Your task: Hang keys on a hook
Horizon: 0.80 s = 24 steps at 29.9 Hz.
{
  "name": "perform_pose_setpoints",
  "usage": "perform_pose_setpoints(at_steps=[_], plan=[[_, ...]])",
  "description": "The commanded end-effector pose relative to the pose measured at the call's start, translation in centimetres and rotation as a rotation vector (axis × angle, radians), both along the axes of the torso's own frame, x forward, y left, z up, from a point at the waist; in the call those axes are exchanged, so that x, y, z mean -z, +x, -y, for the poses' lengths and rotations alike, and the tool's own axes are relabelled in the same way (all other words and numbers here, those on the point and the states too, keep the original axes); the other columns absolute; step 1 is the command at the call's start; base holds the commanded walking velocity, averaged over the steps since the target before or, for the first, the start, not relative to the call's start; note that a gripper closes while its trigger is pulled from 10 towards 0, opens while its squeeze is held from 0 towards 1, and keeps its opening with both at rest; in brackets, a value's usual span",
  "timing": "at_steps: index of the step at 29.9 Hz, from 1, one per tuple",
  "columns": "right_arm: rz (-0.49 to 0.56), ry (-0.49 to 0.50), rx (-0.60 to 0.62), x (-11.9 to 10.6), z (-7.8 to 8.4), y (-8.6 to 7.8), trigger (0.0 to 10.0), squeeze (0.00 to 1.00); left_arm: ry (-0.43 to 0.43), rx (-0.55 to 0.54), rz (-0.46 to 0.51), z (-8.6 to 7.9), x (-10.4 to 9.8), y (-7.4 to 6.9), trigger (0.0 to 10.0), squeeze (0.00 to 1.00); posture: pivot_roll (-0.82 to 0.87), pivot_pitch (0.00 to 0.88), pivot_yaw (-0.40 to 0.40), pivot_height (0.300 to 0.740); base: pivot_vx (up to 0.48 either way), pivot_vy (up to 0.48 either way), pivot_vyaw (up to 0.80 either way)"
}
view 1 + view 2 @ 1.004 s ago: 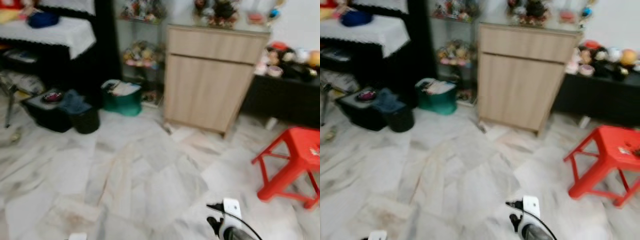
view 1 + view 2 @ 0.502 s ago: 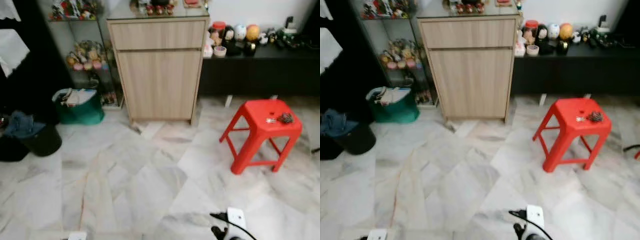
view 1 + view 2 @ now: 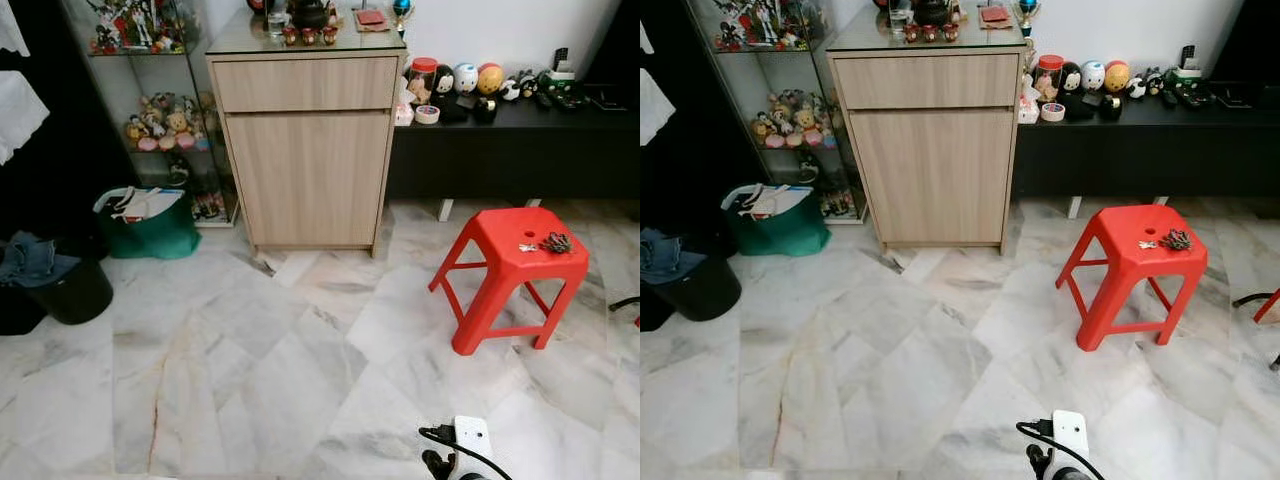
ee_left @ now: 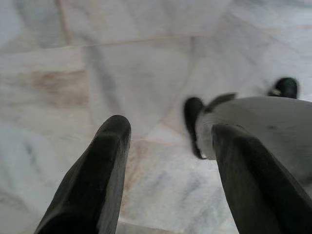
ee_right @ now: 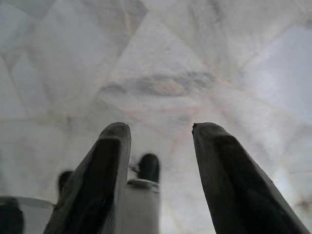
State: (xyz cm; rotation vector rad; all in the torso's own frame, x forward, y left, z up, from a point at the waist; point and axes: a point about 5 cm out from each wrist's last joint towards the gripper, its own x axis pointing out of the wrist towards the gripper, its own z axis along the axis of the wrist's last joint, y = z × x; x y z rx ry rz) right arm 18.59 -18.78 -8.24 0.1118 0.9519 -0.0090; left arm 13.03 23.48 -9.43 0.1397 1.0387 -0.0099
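Observation:
A bunch of keys [image 3: 548, 243] lies on the seat of a red plastic stool [image 3: 510, 277] at the right, in front of a low black shelf. My left gripper [image 4: 168, 134] hangs open over the marble floor, nothing between its fingers. In the right wrist view my right gripper [image 5: 158, 129] is also open and empty above the floor. Part of my right arm [image 3: 458, 450] shows at the bottom edge of the left eye view.
A wooden cabinet [image 3: 308, 150] stands ahead against the wall, a glass display shelf [image 3: 150, 110] to its left. A green bin [image 3: 147, 222] and a black bin [image 3: 62, 285] sit on the left. The low black shelf [image 3: 520, 140] carries figurines. Open marble floor [image 3: 260, 370] lies between.
The camera has swung to the right: the cabinet shifted left in view and the red stool with the keys came fully into view. The picture is sharper now.

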Motion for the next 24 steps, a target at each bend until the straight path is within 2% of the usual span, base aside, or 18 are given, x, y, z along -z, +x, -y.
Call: perform_pose_setpoints(at_steps=[1, 10, 15, 24], plan=[[0.011, -0.005, -0.017, -0.1, 0.0, 0.17, 10.0, 0.0, 0.007, -0.009, -0.014, -0.21, 0.15, -0.62, 10.0, 0.0, 0.1, 0.0, -0.023, 0.729, 0.0, -0.289, 0.0], [0.009, -0.003, 0.039, 0.02, 0.21, -0.12, 10.0, 0.0, -0.012, -0.13, 0.007, -0.35, 0.25, -1.02, 10.0, 0.0, 0.08, 0.0, -0.01, 0.729, 0.0, -0.298, 0.0], [0.019, 0.009, 0.099, 0.09, 0.29, -0.29, 10.0, 0.0, -0.013, -0.129, 0.005, -0.34, 0.28, -1.12, 10.0, 0.0, 0.08, 0.0, -0.008, 0.729, 0.0, -0.302, 0.0], [0.007, 0.005, 0.108, 0.22, 0.38, -0.55, 10.0, 0.0, -0.017, -0.12, 0.007, -0.25, 0.31, -1.23, 10.0, 0.0, 0.07, 0.0, -0.007, 0.729, 0.0, -0.303, 0.0]])
